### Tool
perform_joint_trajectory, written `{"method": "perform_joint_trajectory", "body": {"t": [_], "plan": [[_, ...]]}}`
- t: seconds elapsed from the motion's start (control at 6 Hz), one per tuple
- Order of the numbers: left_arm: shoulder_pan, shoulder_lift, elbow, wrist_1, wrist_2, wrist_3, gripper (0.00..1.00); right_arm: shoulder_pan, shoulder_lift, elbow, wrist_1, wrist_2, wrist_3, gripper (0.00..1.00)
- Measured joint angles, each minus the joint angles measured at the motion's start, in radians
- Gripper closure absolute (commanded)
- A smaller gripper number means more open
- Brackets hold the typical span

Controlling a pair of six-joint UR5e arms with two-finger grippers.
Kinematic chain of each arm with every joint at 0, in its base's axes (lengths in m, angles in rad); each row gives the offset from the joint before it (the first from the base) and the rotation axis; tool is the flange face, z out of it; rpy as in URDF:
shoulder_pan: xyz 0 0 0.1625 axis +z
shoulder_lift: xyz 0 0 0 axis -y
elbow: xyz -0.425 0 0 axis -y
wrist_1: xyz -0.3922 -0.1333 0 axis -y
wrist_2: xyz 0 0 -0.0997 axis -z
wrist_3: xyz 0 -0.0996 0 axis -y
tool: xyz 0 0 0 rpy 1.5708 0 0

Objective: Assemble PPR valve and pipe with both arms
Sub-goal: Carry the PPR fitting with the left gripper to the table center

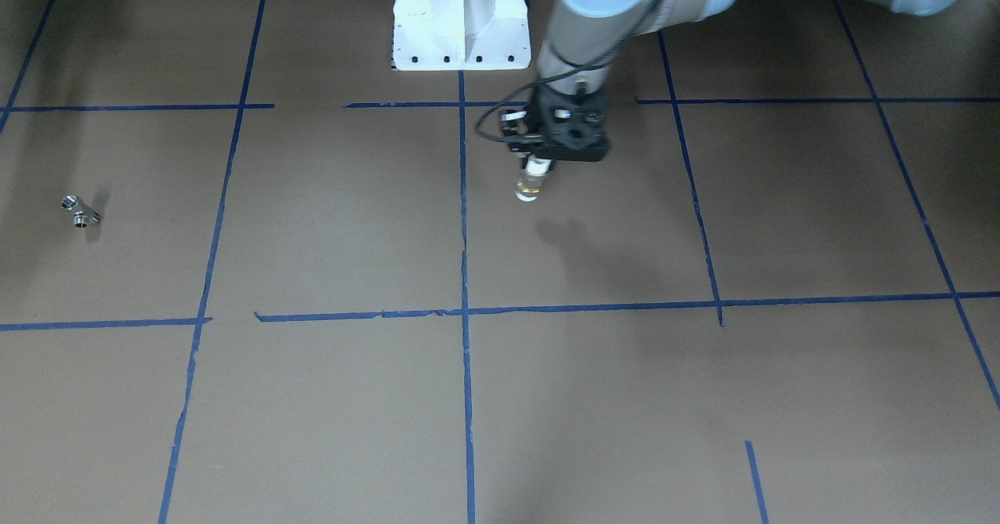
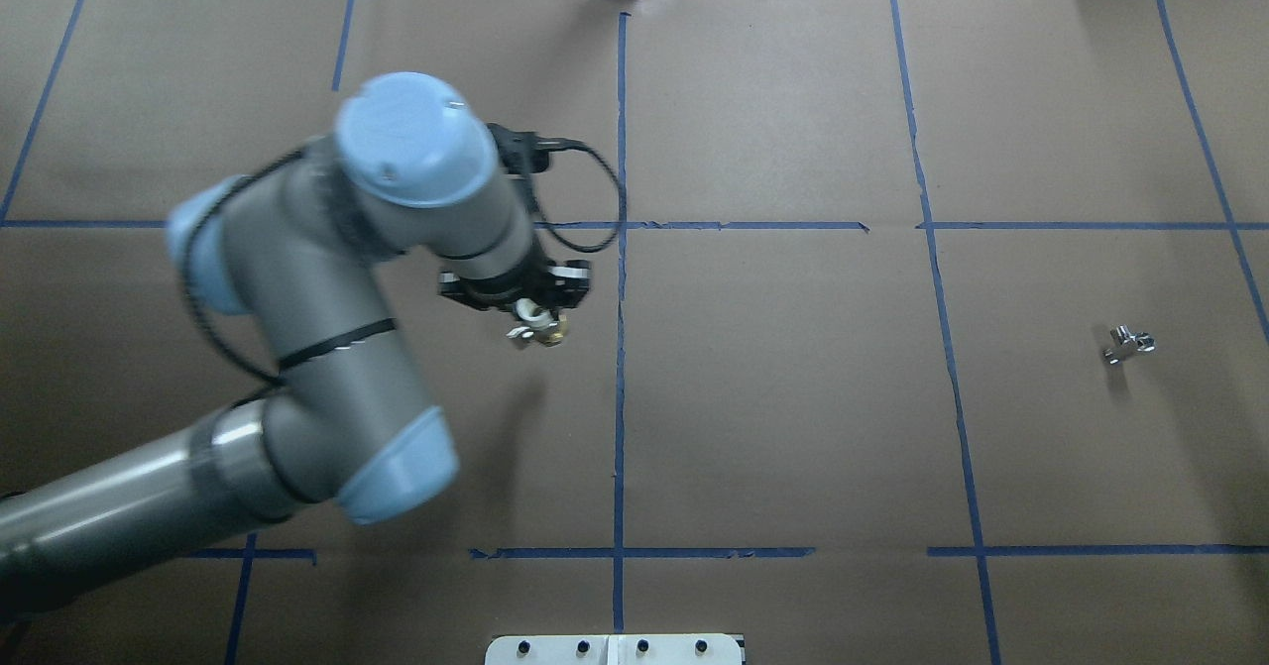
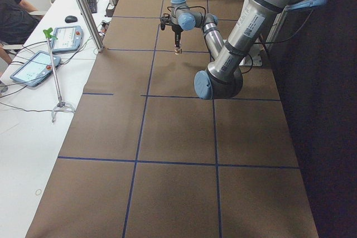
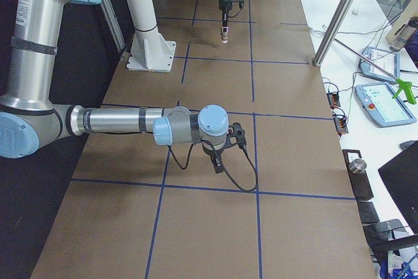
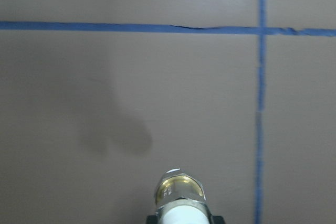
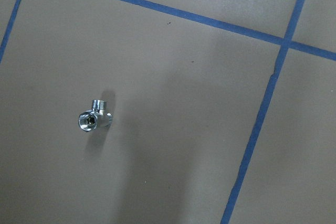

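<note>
On the brown paper-covered table (image 1: 312, 399), the left gripper (image 1: 541, 158) is clamped on the pipe (image 1: 529, 187), held roughly upright near the centre, while the valve (image 1: 80, 212) lies well apart to the robot's right, judged nearer the right gripper (image 4: 219, 156), whose finger state cannot be told.

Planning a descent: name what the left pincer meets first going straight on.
Pointing down, the left pincer holds the pipe, whose brass end leads; it would likely meet bare table paper first. Fingers well above the table.
</note>
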Motion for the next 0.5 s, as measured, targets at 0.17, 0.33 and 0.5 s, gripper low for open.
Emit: {"method": "perform_joint_trajectory", "body": {"t": [0.17,0.33,0.5], "plan": [[0.023,-0.108,0.120,0.003,0.031,-0.027,1.00,0.000,0.000,0.000,0.001,0.001,0.000,0.00],[0.039,-0.155,0.181,0.004,0.046,-0.036,1.00,0.000,0.000,0.001,0.002,0.002,0.001,0.00],[0.058,-0.167,0.205,0.004,0.063,-0.039,1.00,0.000,0.000,0.000,0.002,0.002,0.001,0.00]]}}
